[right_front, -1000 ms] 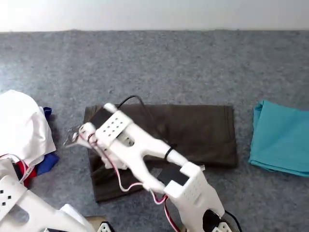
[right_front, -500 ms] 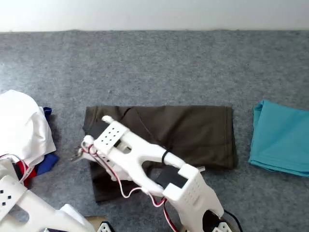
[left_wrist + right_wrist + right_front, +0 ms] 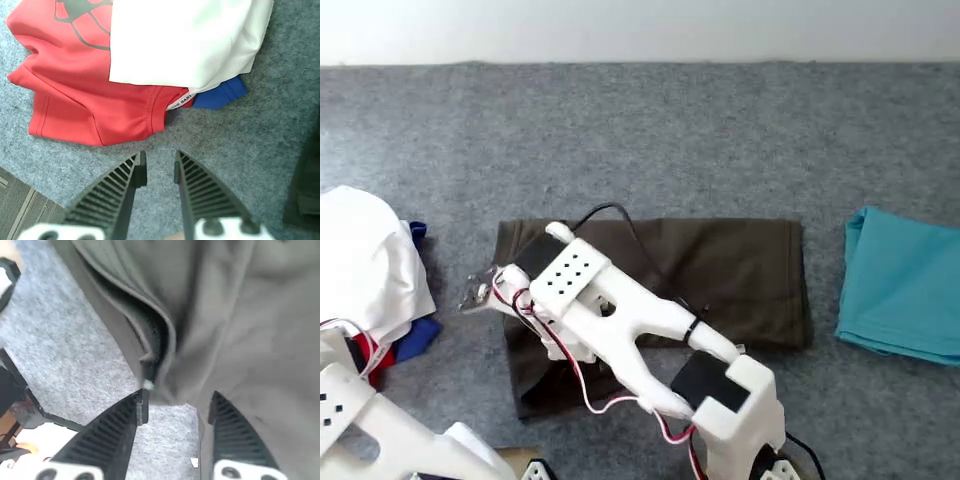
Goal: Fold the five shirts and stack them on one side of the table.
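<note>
White shirt [image 3: 365, 260] heaped far left, over red shirt [image 3: 90, 90] and blue shirt [image 3: 417, 340]. Left gripper [image 3: 159, 170] hangs above grey carpet [image 3: 650, 140] just beside that pile, fingers narrowly parted, nothing held. Dark olive shirt [image 3: 740, 275] lies spread mid-table. Right gripper [image 3: 175, 407] sits at its front edge, jaws spread astride the doubled hem, not clamped. Teal shirt [image 3: 905, 285] folded at far right, well apart.
</note>
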### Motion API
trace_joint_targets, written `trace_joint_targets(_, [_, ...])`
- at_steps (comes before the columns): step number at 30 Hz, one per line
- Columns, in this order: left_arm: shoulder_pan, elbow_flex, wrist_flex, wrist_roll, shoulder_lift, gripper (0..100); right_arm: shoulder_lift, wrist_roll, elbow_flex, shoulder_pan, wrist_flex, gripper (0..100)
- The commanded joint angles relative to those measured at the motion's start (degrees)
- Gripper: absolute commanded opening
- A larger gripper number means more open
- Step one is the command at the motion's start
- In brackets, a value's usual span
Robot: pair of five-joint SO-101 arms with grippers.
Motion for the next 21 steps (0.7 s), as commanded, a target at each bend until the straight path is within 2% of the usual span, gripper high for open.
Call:
trace_joint_targets(1, [0.09,-2.07,-0.79,-0.26,0.35,10,-3.82,-0.79,-0.18,-3.30,1.27,22.4])
trace_joint_targets(5, [0.09,-2.07,-0.79,-0.26,0.18,10,-3.74,-0.70,-0.09,-3.38,-1.98,20.0])
trace_joint_targets(8, [0.09,-2.07,-0.79,-0.26,0.18,10,-3.12,-0.44,-0.09,-1.01,-6.46,9.6])
trace_joint_targets(11, [0.09,-2.07,-0.88,-0.26,0.26,10,-1.71,-0.88,-0.09,-1.63,-7.16,0.8])
trace_joint_targets(15, [-0.35,-2.24,-2.46,-0.26,0.09,10,0.57,-0.88,-0.09,-4.79,-4.35,1.7])
trace_joint_targets(21, [-0.35,-2.51,-2.37,-0.26,0.00,10,4.53,-3.52,-0.09,-2.77,-11.47,1.7])
